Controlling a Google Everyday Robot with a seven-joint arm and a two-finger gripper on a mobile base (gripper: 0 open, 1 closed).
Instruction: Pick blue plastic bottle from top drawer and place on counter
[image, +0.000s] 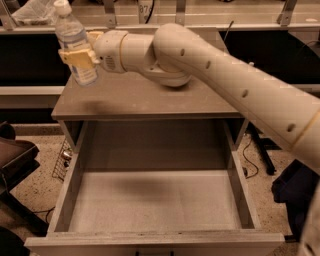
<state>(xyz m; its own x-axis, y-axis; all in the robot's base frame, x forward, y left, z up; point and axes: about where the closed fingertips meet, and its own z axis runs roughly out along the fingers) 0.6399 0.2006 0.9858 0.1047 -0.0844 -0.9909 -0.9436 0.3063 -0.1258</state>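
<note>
My gripper (77, 56) is at the upper left, above the left edge of the counter (145, 97), and is shut on the blue plastic bottle (74, 42). The bottle is clear with a white cap and a pale label band; it is held nearly upright, tilted slightly, well above the counter surface. The top drawer (155, 205) is pulled out wide open below the counter, its pale speckled floor bare. My cream arm (225, 75) stretches from the right across the counter and hides its far part.
A pale shelf rail with metal brackets (180, 10) runs behind the counter. A dark chair or bag (12, 160) sits at the left, a dark bundle (295, 195) and cables at the right on the speckled floor.
</note>
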